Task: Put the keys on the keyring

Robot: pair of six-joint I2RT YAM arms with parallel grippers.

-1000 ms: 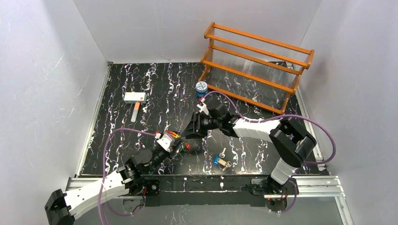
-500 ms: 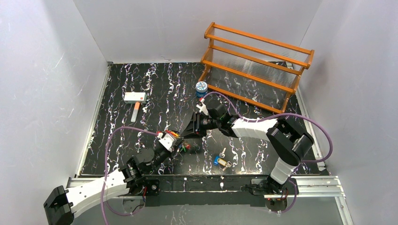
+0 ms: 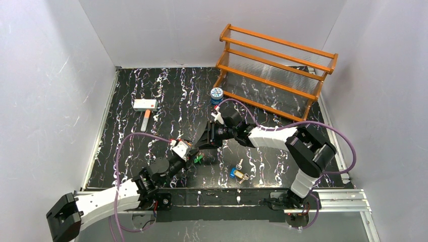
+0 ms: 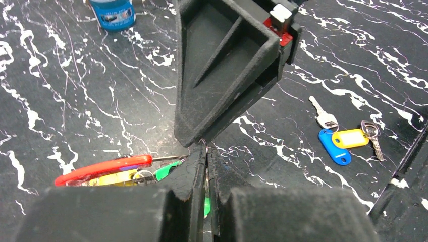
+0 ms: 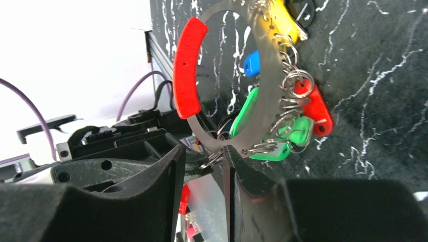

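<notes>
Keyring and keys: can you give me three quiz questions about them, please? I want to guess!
1. True or false: the keyring hangs empty.
2. Pick one: the keyring's curved grip is A blue, B red, C green.
3. Fill in: the plain key lying on the table beside the blue tag is ____ coloured.
Key: 1 false; 2 B; 3 silver.

left wrist [image 3: 166, 166] twisted, green key tag [image 3: 198, 159] swung into view beside it
</notes>
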